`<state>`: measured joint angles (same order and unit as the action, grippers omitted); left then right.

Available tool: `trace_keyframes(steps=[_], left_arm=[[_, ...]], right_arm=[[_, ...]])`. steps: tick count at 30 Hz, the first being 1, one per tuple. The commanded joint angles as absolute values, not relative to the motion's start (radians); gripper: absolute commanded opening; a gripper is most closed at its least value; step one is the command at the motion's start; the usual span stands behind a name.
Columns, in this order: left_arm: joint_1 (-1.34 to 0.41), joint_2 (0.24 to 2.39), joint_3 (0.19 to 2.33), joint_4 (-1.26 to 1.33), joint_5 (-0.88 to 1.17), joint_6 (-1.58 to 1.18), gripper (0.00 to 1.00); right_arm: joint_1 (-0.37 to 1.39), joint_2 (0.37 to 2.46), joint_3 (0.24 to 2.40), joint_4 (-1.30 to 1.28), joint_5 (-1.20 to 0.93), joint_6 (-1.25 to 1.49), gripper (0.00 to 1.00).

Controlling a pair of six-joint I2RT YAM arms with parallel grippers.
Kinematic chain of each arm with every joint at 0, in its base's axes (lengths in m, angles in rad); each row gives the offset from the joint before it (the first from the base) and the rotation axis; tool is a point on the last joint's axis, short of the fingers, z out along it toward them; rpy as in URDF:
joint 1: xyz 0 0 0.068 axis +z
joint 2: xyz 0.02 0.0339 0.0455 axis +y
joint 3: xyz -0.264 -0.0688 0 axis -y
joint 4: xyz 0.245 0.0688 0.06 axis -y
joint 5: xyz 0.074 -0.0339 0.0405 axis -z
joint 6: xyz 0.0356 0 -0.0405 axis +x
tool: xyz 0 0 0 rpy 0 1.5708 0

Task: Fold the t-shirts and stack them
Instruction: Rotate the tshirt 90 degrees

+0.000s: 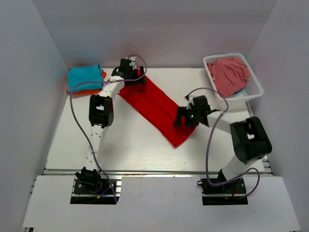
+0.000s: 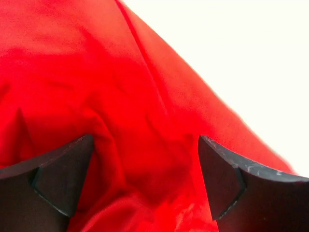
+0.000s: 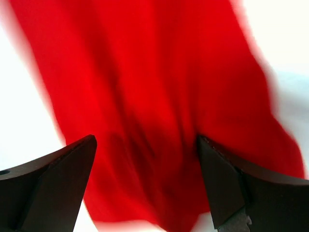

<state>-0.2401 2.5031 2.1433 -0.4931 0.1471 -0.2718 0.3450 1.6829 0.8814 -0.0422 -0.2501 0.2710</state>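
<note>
The red t-shirt lies on the white table as a long folded strip running from far left to near right. My left gripper is open over its far end; the left wrist view shows red cloth between the spread fingers. My right gripper is open over its near end; the right wrist view shows the blurred red cloth between the spread fingers. A teal folded shirt lies on an orange one at the far left.
A white basket at the far right holds a pink cloth. White walls enclose the table on the left, far and right sides.
</note>
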Motion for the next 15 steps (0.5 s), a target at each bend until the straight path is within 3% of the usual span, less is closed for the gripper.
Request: trace_keyframes(steps=[1,3,5,9,15], left_arm=[[-0.279,2.805,2.494,-0.478,0.501,-0.211,1.0],[-0.279,2.821,2.444,-0.222,0.623,-0.276,1.0],[-0.288,2.787,2.337,-0.016,0.589,-0.362,1.0],[-0.308,2.841,2.422,0.047,0.56,-0.405,1.0],[-0.327,2.816,2.356,0.178,0.534,-0.437,1.0]], right_arm=[[0.524,1.68,0.733,-0.215,-0.538,0.226,0.9],[0.584,1.684,0.739,-0.267,-0.606,0.161,0.9],[0.698,1.68,0.782,-0.32,-0.608,0.071,0.9],[0.762,1.628,0.821,-0.33,-0.636,0.022,0.9],[0.793,1.58,0.903,-0.324,-0.624,0.005,0.9]])
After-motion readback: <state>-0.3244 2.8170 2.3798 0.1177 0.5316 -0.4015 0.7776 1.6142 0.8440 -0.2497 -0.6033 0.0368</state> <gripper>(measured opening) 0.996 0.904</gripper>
